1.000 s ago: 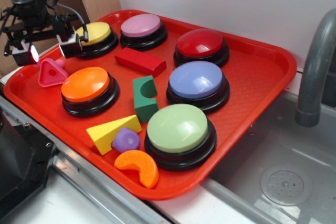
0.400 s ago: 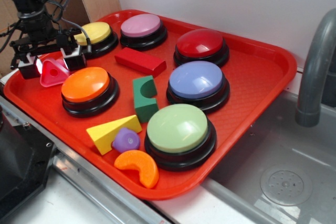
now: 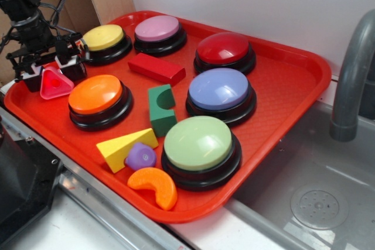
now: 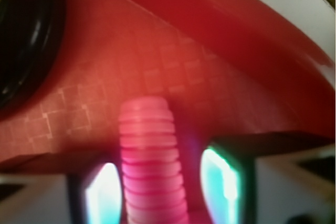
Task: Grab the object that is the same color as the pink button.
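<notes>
Hand [image 3: 51,75] fingers apart, straddling pink triangle [image 3: 55,84] on red tray [image 3: 281,95].

Tray [image 3: 281,74]: red plastic, fine grid texture. Pink button [image 3: 157,28]: glossy dome. Pink triangle [image 3: 55,84]: ridged plastic. Sink [image 3: 328,174]: smooth grey plastic.

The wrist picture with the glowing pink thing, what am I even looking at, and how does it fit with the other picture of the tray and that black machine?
The black machine is a robot arm; its gripper has two fingers. The wide picture comes from a camera standing beside the red tray. The other camera rides on the arm's wrist, looking down between the fingers. The ribbed pink shape there is the small pink triangle, the same piece you see between the fingers in the wide view. Whether they already squeeze it is unclear. The tray also holds big round buttons, including a pink button, and several small coloured blocks.
</notes>
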You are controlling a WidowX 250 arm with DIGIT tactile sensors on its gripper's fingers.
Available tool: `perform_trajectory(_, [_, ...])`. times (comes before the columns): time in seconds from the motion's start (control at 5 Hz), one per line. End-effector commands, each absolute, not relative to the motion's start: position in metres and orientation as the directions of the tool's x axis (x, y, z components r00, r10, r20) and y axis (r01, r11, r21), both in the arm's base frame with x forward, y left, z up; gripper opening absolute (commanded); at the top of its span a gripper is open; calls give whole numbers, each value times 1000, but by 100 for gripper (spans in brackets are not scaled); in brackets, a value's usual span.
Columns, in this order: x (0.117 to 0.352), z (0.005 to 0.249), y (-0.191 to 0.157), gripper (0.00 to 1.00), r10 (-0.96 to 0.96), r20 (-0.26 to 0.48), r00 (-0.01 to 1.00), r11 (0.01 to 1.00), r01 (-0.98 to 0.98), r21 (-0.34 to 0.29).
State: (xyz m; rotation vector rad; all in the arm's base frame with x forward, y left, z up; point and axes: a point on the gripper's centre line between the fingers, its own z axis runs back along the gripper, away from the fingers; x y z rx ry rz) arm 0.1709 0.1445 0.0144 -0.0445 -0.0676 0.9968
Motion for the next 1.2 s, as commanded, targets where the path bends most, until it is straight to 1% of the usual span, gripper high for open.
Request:
perform_trajectory(0.0, [173,37,136,0,812,91,577,583,-807,-90])
perform_trajectory(0.2, [189,77,107,0,682,147,716,725,-688,-11])
perform_trajectory(0.4, [199,111,72,0,527,128,840,849,-528,-34])
perform_trajectory(0.6, [201,129,36,0,393,106,913,919,-387,-76])
perform_trajectory(0.8, [194,140,2,0,278,119,953,957,-264,-122])
perform_trajectory(1.0, [187,140,-5,0,274,115,955,959,-263,-102])
